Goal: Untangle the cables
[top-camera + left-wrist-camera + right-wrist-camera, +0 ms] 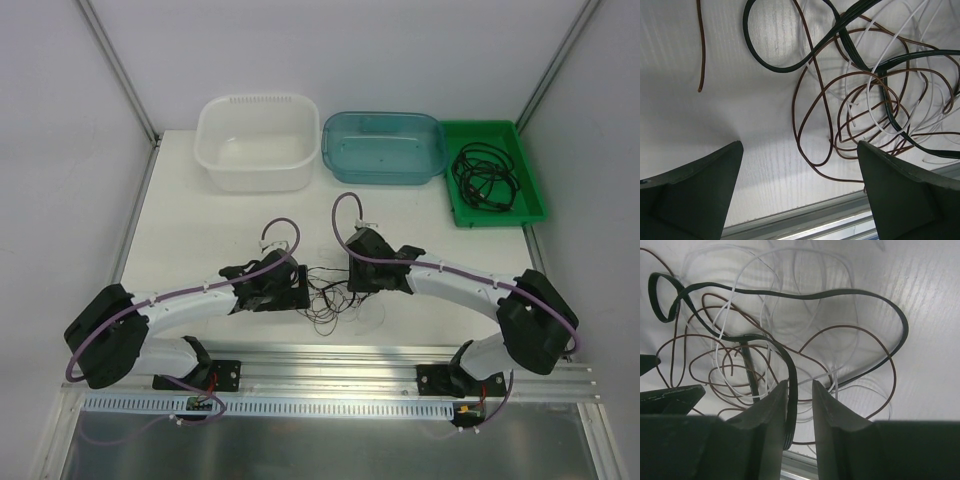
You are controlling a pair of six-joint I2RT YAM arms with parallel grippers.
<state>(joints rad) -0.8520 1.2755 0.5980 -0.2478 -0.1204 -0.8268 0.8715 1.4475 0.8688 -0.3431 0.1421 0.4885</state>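
The cables (330, 295) lie in a loose tangle on the white table between my two grippers. The left wrist view shows a flat black cable (760, 55), thin brown loops (797, 100) and a thin white cord (875, 120). My left gripper (799, 145) (298, 290) hovers wide open at the tangle's left side, with only a brown loop's edge between its fingers. My right gripper (800, 382) (352, 275) has its jaws narrowed around the black cable (815, 294). The cable rests against one finger (775, 405), with a gap to the other. Brown loops (850, 326) and a white cord (755, 262) spread beyond.
At the back stand a white tub (257, 140), a teal tub (384, 147) and a green tray (530, 180) holding more dark cables (485, 178). A metal rail (330, 360) runs along the table's near edge just in front of the tangle.
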